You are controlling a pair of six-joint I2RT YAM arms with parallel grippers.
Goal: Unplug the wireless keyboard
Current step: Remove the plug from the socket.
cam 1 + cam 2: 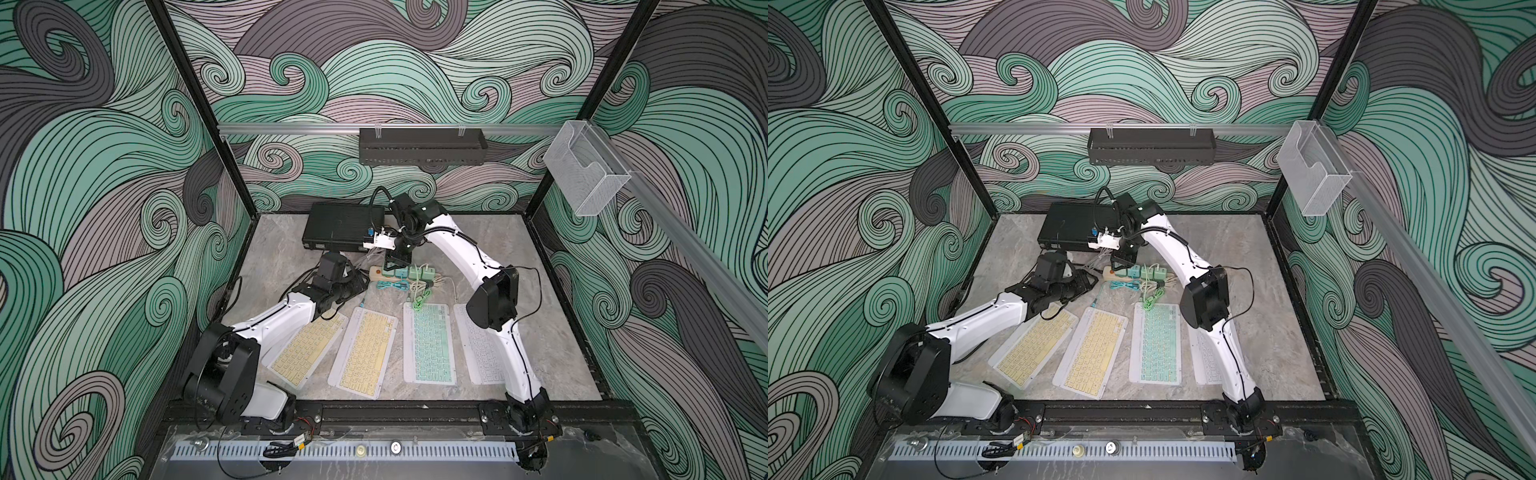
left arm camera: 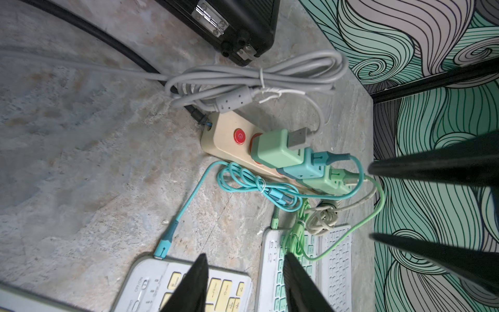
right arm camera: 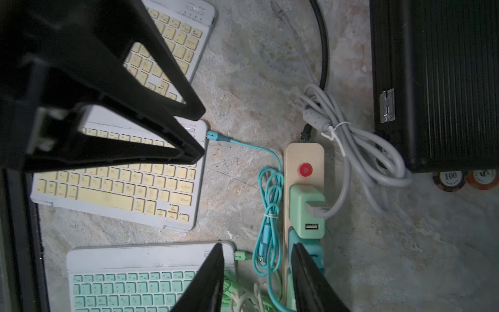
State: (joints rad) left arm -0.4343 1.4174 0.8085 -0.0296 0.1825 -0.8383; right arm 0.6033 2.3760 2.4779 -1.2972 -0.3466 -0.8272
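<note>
Left fingers (image 2: 194, 286) and right fingers (image 3: 208, 281) are standing spread, pinching nothing.
Both top views: yellow keyboard (image 1: 365, 353) is lying on the tabletop (image 1: 552, 332). Left wrist: teal cable (image 2: 189, 200) is sitting plugged into its corner, near left fingers. Right wrist: right fingers are hovering above the power strip (image 3: 303, 156).

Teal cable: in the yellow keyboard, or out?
Plugged in. The connector on the teal cable sits flush in the yellow keyboard, no gap, in both wrist views.

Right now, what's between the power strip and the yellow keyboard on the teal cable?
Only the teal cable, running from the keyboard to a tied coil beside the power strip; right wrist view shows it.
</note>
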